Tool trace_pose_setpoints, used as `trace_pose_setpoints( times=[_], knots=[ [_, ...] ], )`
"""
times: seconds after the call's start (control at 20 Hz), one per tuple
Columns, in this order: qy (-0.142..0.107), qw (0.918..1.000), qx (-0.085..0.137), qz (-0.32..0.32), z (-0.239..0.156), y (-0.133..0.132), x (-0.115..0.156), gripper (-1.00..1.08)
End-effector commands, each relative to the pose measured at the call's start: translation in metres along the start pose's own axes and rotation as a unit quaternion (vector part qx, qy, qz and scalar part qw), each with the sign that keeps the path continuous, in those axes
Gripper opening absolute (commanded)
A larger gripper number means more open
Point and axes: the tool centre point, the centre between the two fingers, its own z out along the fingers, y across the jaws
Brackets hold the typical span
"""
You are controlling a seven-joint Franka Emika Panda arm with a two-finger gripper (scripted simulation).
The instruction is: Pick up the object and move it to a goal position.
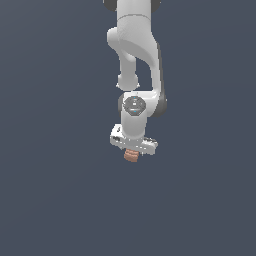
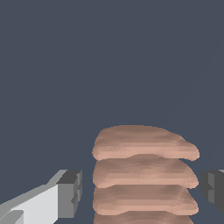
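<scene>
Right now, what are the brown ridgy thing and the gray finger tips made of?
The object looks like matte reddish-brown clay or rubber: soft stacked ridges, no shine. The fingertips look like dull gray rubber or plastic pads, flat and boxy. It's a simulator render, so both are guesses.

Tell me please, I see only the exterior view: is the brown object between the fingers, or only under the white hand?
Observer: In the wrist view the object sits between the two fingers of the gripper.
Operator: Do the fingers touch it?
Observer: On one side, no: a dark gap shows between finger and object. The other finger is very close, and I cannot tell if it touches.
Operator: How does its surface look?
Observer: Four rounded ridges show, stacked one behind another.
</scene>
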Motion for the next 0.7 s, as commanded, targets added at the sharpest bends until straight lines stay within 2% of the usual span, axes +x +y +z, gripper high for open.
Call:
trace_pose_setpoints(
  times=[0.0,0.25,0.3,0.65],
  knots=[
    [0.0,1.0,0.0,0.0,0.0114,-0.0001,-0.0003,1.0],
    [0.0,1.0,0.0,0.001,0.0184,-0.0004,0.0008,1.0],
    [0.0,1.0,0.0,0.001,0.0184,-0.0004,0.0008,-1.0],
    [0.0,1.0,0.0,0.001,0.0184,-0.0004,0.0008,-1.0]
  ],
)
